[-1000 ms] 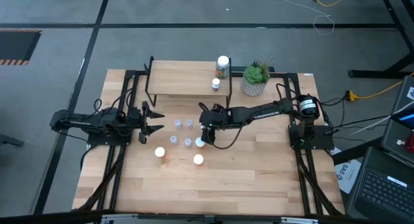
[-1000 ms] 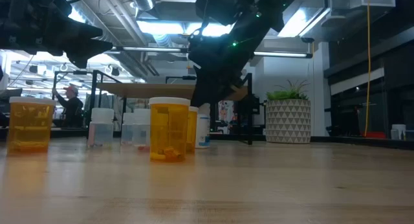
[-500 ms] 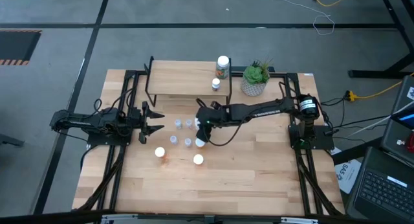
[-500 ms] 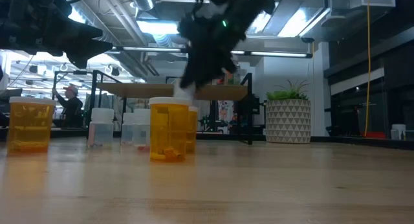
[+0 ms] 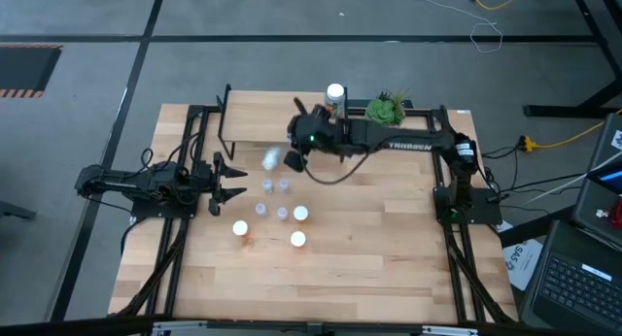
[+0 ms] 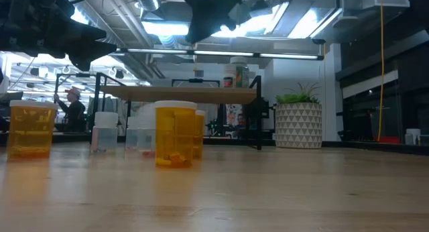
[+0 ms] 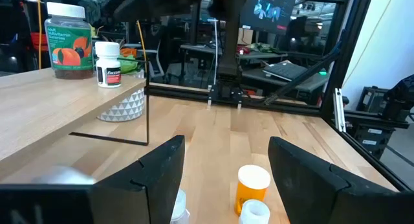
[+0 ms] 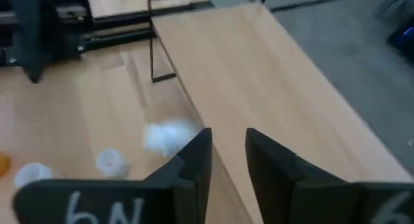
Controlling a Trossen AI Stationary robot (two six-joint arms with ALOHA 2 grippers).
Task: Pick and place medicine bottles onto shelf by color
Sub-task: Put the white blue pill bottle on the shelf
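Note:
Several small bottles [image 5: 282,214], orange and clear with pale caps, stand on the table in front of the shelf [image 5: 262,117]. On the shelf top stand a large white-capped jar [image 7: 68,39] and a small white bottle [image 7: 108,63]. My right gripper [image 5: 292,155] hangs high above the shelf's near edge. Its fingers [image 8: 228,143] stand a narrow gap apart with nothing between them. A white bottle [image 8: 168,136] shows as a blur beside the fingers, outside them [image 5: 270,158]. Whether it is in the air, I cannot tell. My left gripper [image 7: 226,166] waits open at the table's left.
A potted green plant [image 5: 386,110] stands at the shelf's right end. The shelf's thin black legs [image 7: 147,114] stand near the bottles. Bare wooden tabletop [image 5: 369,258] lies toward the near edge and the right.
My right gripper has risen from among the bottles and gone toward the far edge, up to the shelf, while its fingers drew together. A white bottle came up off the table with it and now shows blurred beside the fingers, out of them.

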